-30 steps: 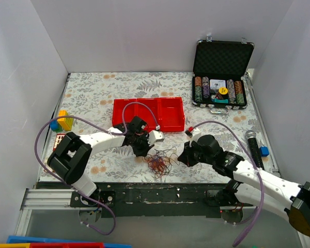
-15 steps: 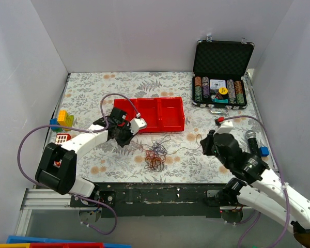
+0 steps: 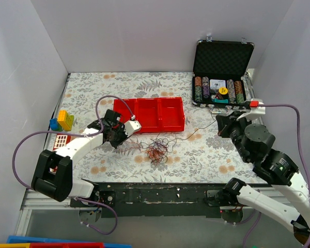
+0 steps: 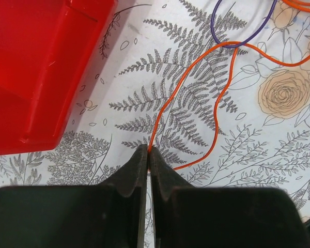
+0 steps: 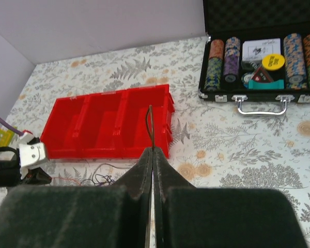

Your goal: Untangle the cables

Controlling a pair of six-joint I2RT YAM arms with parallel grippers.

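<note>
Cables [image 3: 156,151] lie between grippers: left gripper [image 4: 148,150] at nine o'clock clamps an orange strand [image 4: 168,103], right gripper [image 5: 152,150] at two o'clock pinches a dark strand [image 5: 149,124].

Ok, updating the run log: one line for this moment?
left hand: shut on thin orange wire | right hand: shut on thin dark wire | tangled wire bundle: between hands, beside red plastic tray

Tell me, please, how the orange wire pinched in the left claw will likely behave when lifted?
Probably floppy: the orange wire lies in loose wavy curves, so it should sag from the left claw. Likely very light, being hair-thin. It may drag the cable bundle along, since its far end seems to run into those tangled loops.
</note>
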